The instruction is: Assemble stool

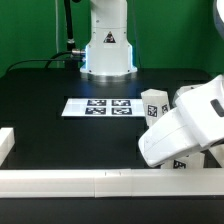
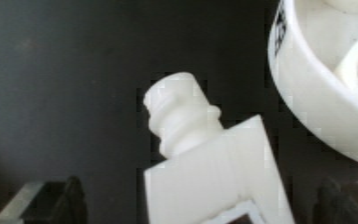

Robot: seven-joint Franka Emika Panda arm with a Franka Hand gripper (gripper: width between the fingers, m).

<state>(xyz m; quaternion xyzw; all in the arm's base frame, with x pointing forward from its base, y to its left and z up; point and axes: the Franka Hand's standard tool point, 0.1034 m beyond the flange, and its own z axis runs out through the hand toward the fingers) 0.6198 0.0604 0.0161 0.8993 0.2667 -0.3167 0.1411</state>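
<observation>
In the wrist view a white block leg (image 2: 211, 175) with a threaded screw tip (image 2: 179, 112) lies tilted between my gripper's (image 2: 197, 200) two dark fingers (image 2: 51, 200). There is a dark gap on each side of it, so the jaws stand open around it. The round white seat (image 2: 327, 70) curves in close beside the screw tip, apart from it. In the exterior view my hand (image 1: 185, 125) hangs low at the exterior view's right, over a tagged leg (image 1: 180, 162) by the front bar. Another tagged leg (image 1: 152, 103) stands upright just beyond it. The hand hides most of the seat there.
The marker board (image 1: 100, 106) lies flat mid-table in front of the robot base (image 1: 107, 50). A long white border bar (image 1: 90, 180) runs along the front edge, and another white bar (image 1: 5, 145) sits at the exterior view's left.
</observation>
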